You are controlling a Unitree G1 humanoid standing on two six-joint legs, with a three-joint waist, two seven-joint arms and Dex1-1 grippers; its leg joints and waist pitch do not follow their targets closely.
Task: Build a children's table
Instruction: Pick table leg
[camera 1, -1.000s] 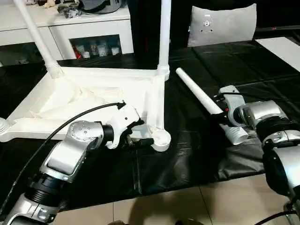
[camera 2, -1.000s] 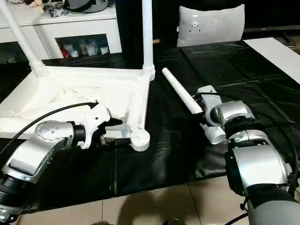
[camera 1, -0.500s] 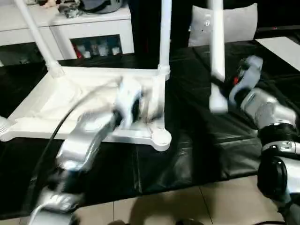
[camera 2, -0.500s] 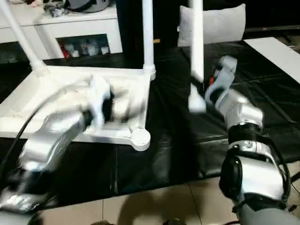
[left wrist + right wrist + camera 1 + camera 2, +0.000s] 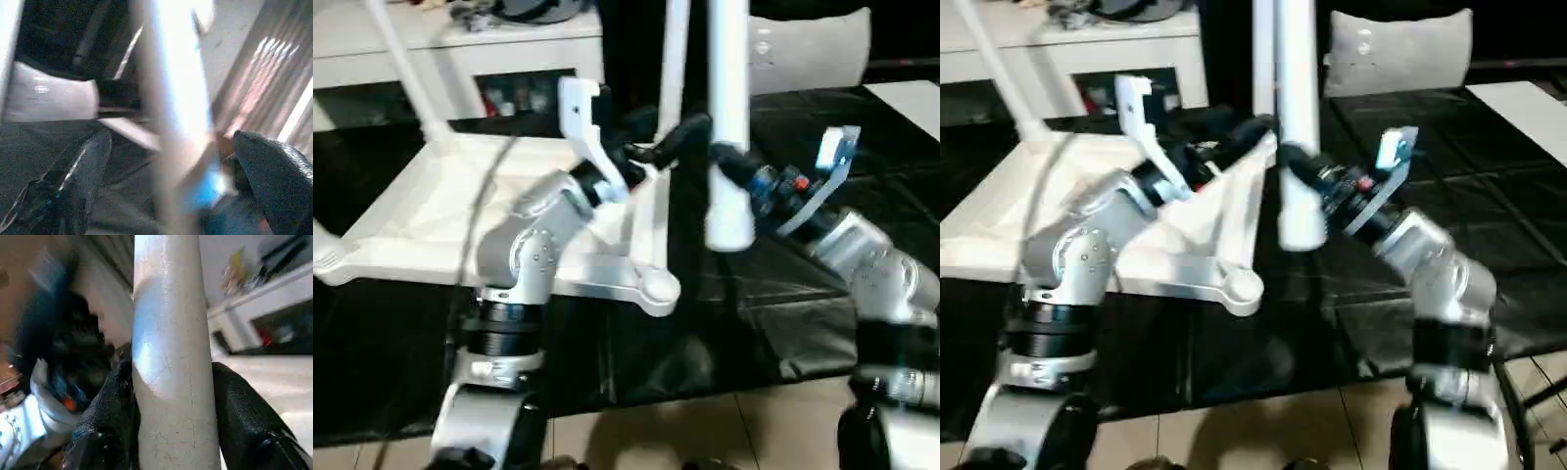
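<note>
Now upright: loose white leg (image 5: 728, 147), clamped betw. right gripper (image 5: 171, 401) fingers, held well above black mat (image 5: 773, 323), beside upturned table top (image 5: 460, 235) w/ legs already socketed. Left gripper (image 5: 671, 142) spread wide, raised near leg, gripping nothing.
</note>
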